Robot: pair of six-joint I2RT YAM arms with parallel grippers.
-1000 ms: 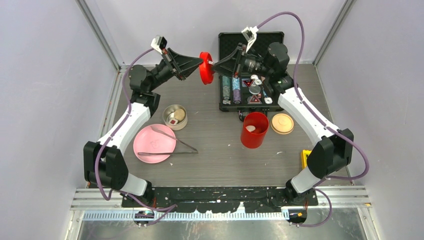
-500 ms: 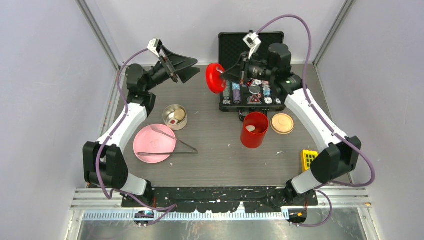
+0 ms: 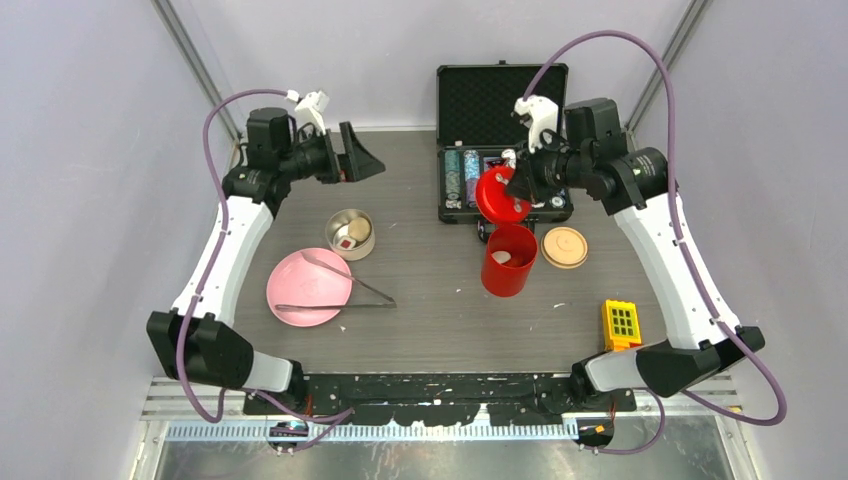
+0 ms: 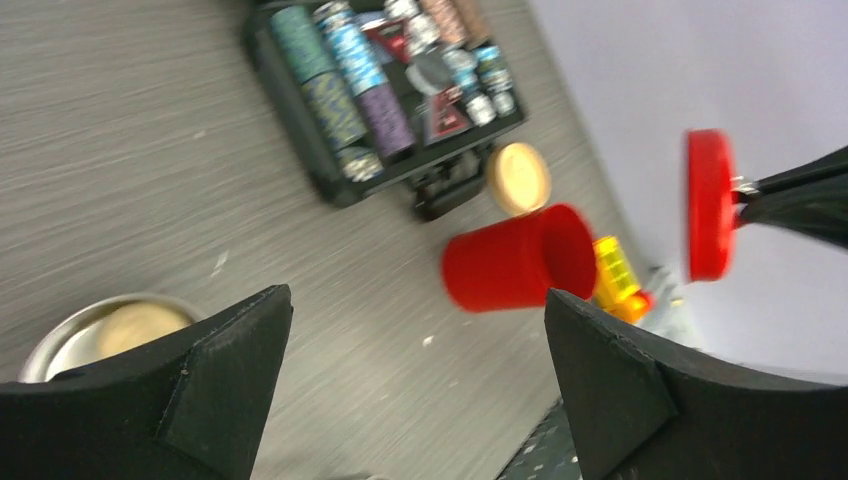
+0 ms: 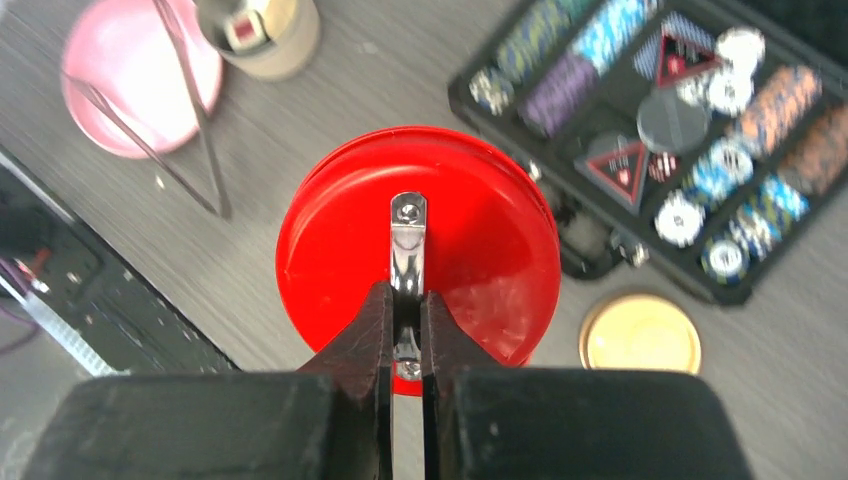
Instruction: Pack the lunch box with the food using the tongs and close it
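The red canister (image 3: 510,262) of the lunch box stands upright and uncovered at centre right, with a pale piece of food (image 3: 503,257) inside. My right gripper (image 5: 405,292) is shut on the metal handle of the red lid (image 5: 420,250) and holds it tilted in the air just behind and above the canister (image 4: 520,268). My left gripper (image 4: 417,295) is open and empty, high at the back left. The steel bowl (image 3: 351,233) holds a pale lump and a white cube with a red centre. Its beige disc lid (image 3: 564,246) lies right of the canister. The tongs (image 3: 340,285) rest across the pink plate (image 3: 300,300).
An open black case of poker chips (image 3: 503,150) sits at the back, right behind the held lid. A yellow and red block toy (image 3: 621,323) lies near the front right. Grey walls close in the left, right and back sides.
My left gripper let go of the red lid, opened wide and drew back to the left. My right gripper closed on the lid's handle and carried it rightward and nearer, over the canister.
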